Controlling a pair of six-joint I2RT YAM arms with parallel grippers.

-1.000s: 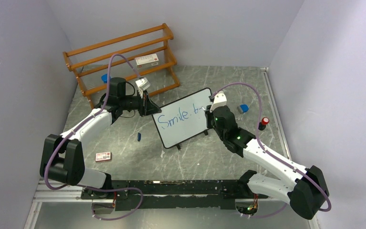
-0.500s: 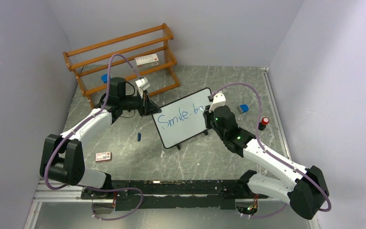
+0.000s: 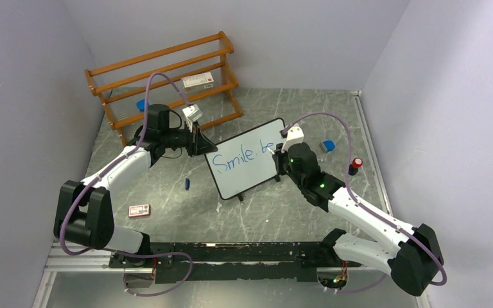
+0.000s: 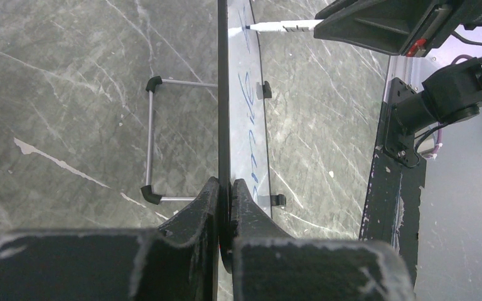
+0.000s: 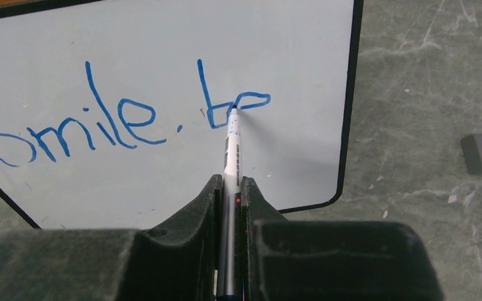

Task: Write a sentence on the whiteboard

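Left pincer is clamping the light, stiff whiteboard by its thin frame, midway between the worktop's side edges; I'm judging it tips easily. My right pincer is pinching the slim marker, tip touching the sentence.

Marble table; whiteboard, rack, eraser

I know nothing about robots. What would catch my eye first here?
The whiteboard stands mid-table bearing blue writing, "Smile. be". The right gripper pinches a marker with its tip on the last letter, while the left gripper clamps the board's edge. A wooden rack stands at the back left.
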